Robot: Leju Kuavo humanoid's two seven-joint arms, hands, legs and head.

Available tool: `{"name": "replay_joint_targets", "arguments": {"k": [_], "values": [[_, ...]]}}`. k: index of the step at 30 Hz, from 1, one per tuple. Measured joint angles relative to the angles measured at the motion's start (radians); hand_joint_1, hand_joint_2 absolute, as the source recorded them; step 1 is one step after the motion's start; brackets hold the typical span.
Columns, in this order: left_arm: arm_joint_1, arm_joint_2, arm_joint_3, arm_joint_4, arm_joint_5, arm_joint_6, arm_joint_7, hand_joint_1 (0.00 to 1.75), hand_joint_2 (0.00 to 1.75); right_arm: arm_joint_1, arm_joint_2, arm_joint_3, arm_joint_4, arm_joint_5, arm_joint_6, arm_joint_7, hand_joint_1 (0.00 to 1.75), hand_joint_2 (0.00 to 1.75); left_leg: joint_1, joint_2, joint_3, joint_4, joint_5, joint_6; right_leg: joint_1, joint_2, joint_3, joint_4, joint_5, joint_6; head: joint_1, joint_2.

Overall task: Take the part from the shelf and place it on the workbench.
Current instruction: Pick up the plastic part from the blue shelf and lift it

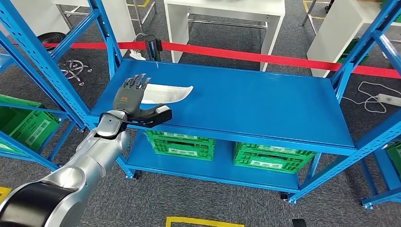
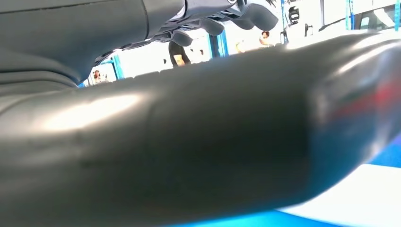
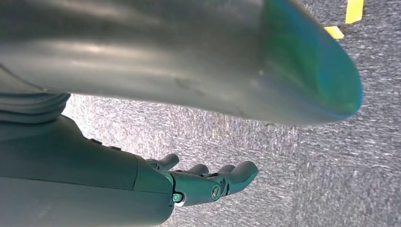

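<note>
One white part [image 1: 168, 93] lies flat on the blue shelf [image 1: 265, 101]; left hand [image 1: 134, 97] over its near end, fingers spread, holding nothing; right hand [image 3: 208, 182] empty, fingers loosely extended; two green crates [image 1: 182, 143] below.

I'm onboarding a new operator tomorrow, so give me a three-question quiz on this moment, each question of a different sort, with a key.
1. True or false: the left hand has lifted the white part off the blue shelf.
2. Multiple choice: what sits on the shelf's lower level? A) green crates B) cardboard boxes C) paint cans
3. Short answer: what does the right hand hold, and what lies beneath it?

Key
1. False: the part lies flat on the top surface, and the hand is at its left end with fingers extended, not closed around it.
2. A, the green crates.
3. Nothing; its fingers are apart above grey carpet.
</note>
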Motion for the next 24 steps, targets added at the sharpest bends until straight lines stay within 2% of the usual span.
{"name": "replay_joint_targets", "arguments": {"k": [1, 2, 4, 5, 6, 7, 8, 9, 11, 12, 13, 15, 16, 17, 18, 19, 20, 22, 23, 24], "values": [[0.002, 0.000, 0.000, 0.001, 0.000, 0.000, 0.000, 0.00, 0.00, 0.001, 0.000, 0.000, 0.000, 0.000, 0.000, 0.000, 0.00, 0.00, 0.001, -0.002, 0.000, 0.002, -0.005, -0.001, -0.002, 0.000, -0.022, 0.027, -0.001, 0.004, 0.000, 0.000], [0.003, 0.000, 0.000, 0.001, 0.000, 0.000, 0.001, 0.00, 0.00, 0.002, 0.000, 0.000, 0.000, 0.000, 0.000, 0.000, 0.00, 0.00, 0.003, -0.003, 0.000, 0.006, -0.011, -0.004, -0.005, 0.000, -0.026, 0.017, 0.020, 0.008, 0.000, 0.000], [0.003, 0.000, 0.000, 0.001, 0.000, 0.000, 0.005, 0.00, 0.00, 0.003, 0.000, 0.000, 0.000, 0.003, 0.000, -0.001, 0.00, 0.00, 0.009, -0.003, 0.001, 0.023, -0.024, -0.018, -0.014, 0.000, 0.014, -0.097, 0.094, 0.017, 0.000, 0.000], [0.002, 0.001, 0.000, 0.001, 0.000, 0.000, 0.008, 0.00, 0.00, 0.003, 0.001, -0.001, 0.000, 0.005, 0.001, -0.001, 0.00, 0.00, 0.011, -0.003, 0.000, 0.035, -0.031, -0.027, -0.015, 0.001, 0.035, -0.153, 0.111, 0.018, 0.002, 0.000], [0.001, 0.002, 0.000, 0.001, 0.000, 0.000, 0.010, 0.00, 0.00, 0.002, 0.002, -0.001, 0.000, 0.007, 0.002, -0.002, 0.00, 0.00, 0.011, -0.003, -0.003, 0.044, -0.037, -0.037, -0.014, 0.001, 0.050, -0.189, 0.113, 0.012, 0.003, 0.000], [0.001, 0.003, 0.000, 0.000, 0.000, -0.001, 0.010, 0.00, 0.00, 0.003, 0.004, -0.003, 0.001, 0.009, 0.002, -0.003, 0.00, 0.00, 0.010, -0.003, -0.005, 0.051, -0.043, -0.046, -0.013, 0.002, 0.055, -0.201, 0.109, 0.002, 0.004, 0.000], [0.001, 0.005, 0.000, 0.000, 0.000, -0.001, 0.011, 0.00, 0.00, 0.004, 0.005, -0.004, 0.001, 0.012, 0.003, -0.004, 0.00, 0.00, 0.008, -0.004, -0.004, 0.056, -0.046, -0.055, -0.011, 0.002, 0.055, -0.198, 0.099, -0.012, 0.005, 0.000], [0.001, 0.007, 0.000, -0.001, 0.001, -0.002, 0.010, 0.00, 0.00, 0.006, 0.005, -0.006, 0.001, 0.015, 0.004, -0.004, 0.00, 0.00, 0.008, -0.004, -0.004, 0.058, -0.050, -0.061, -0.012, 0.001, 0.060, -0.195, 0.101, -0.024, 0.005, 0.000], [-0.001, 0.012, 0.000, -0.002, 0.002, -0.002, 0.010, 0.00, 0.00, 0.008, 0.006, -0.008, 0.001, 0.019, 0.004, -0.006, 0.00, 0.00, 0.010, -0.001, -0.009, 0.083, -0.053, -0.071, -0.012, 0.001, 0.077, -0.197, 0.099, -0.041, 0.003, 0.000], [-0.002, 0.014, 0.000, -0.002, 0.003, -0.002, 0.010, 0.00, 0.00, 0.008, 0.006, -0.008, 0.001, 0.020, 0.005, -0.006, 0.00, 0.00, 0.011, 0.002, -0.028, 0.116, -0.060, -0.075, -0.012, 0.001, 0.088, -0.199, 0.096, -0.048, 0.002, 0.000], [-0.002, 0.017, 0.000, -0.002, 0.005, -0.003, 0.011, 0.00, 0.00, 0.008, 0.006, -0.009, 0.001, 0.021, 0.004, -0.005, 0.00, 0.00, 0.011, 0.005, -0.061, 0.170, -0.072, -0.077, -0.011, 0.001, 0.099, -0.201, 0.092, -0.054, 0.001, 0.000], [-0.001, 0.020, 0.002, -0.001, 0.015, -0.005, 0.012, 0.00, 0.00, 0.008, 0.006, -0.011, 0.001, 0.021, 0.004, -0.003, 0.00, 0.00, 0.011, 0.008, -0.145, 0.286, -0.114, -0.078, -0.007, 0.001, 0.118, -0.203, 0.080, -0.060, 0.001, 0.000], [0.001, 0.023, 0.004, 0.000, 0.022, -0.007, 0.013, 0.00, 0.00, 0.008, 0.006, -0.013, 0.001, 0.021, 0.003, -0.002, 0.00, 0.00, 0.010, 0.008, -0.179, 0.317, -0.132, -0.075, -0.004, 0.003, 0.128, -0.204, 0.072, -0.061, 0.001, 0.000], [0.003, 0.024, 0.006, 0.000, 0.027, -0.010, 0.015, 0.00, 0.00, 0.009, 0.006, -0.014, 0.001, 0.021, 0.003, -0.002, 0.00, 0.00, 0.008, 0.008, -0.197, 0.316, -0.136, -0.069, -0.002, 0.005, 0.139, -0.205, 0.063, -0.061, 0.001, 0.000], [0.003, 0.027, 0.007, 0.000, 0.030, -0.015, 0.018, 0.00, 0.00, 0.010, 0.006, -0.015, 0.001, 0.021, 0.003, -0.001, 0.00, 0.00, 0.003, 0.008, -0.202, 0.285, -0.120, -0.061, 0.001, 0.007, 0.152, -0.206, 0.053, -0.061, 0.001, 0.000], [0.002, 0.029, 0.008, 0.000, 0.031, -0.020, 0.024, 0.00, 0.00, 0.011, 0.006, -0.016, 0.001, 0.021, 0.003, -0.001, 0.00, 0.00, -0.003, 0.007, -0.194, 0.227, -0.078, -0.051, 0.003, 0.009, 0.164, -0.206, 0.042, -0.061, 0.001, 0.000], [0.000, 0.032, 0.010, 0.001, 0.032, -0.027, 0.032, 0.00, 0.00, 0.011, 0.009, -0.016, 0.001, 0.021, 0.003, -0.001, 0.00, 0.00, -0.012, 0.005, -0.182, 0.157, -0.013, -0.038, 0.005, 0.011, 0.176, -0.206, 0.031, -0.059, 0.001, 0.000], [-0.003, 0.037, 0.014, 0.003, 0.032, -0.041, 0.049, 0.00, 0.00, 0.010, 0.013, -0.019, 0.003, 0.021, 0.003, 0.000, 0.00, 0.00, -0.026, -0.002, -0.160, 0.065, 0.080, -0.023, 0.007, 0.015, 0.188, -0.209, 0.013, -0.052, 0.000, 0.000], [-0.003, 0.038, 0.016, 0.004, 0.031, -0.046, 0.057, 0.00, 0.00, 0.010, 0.015, -0.021, 0.003, 0.021, 0.003, 0.000, 0.00, 0.00, -0.029, -0.005, -0.155, 0.050, 0.101, -0.019, 0.006, 0.018, 0.190, -0.214, 0.006, -0.047, -0.001, 0.000], [-0.005, 0.039, 0.017, 0.004, 0.031, -0.050, 0.065, 0.00, 0.00, 0.010, 0.014, -0.023, 0.003, 0.021, 0.003, 0.000, 0.00, 0.00, -0.030, -0.005, -0.150, 0.051, 0.096, -0.017, 0.006, 0.019, 0.193, -0.222, 0.002, -0.041, -0.003, 0.000]]}}
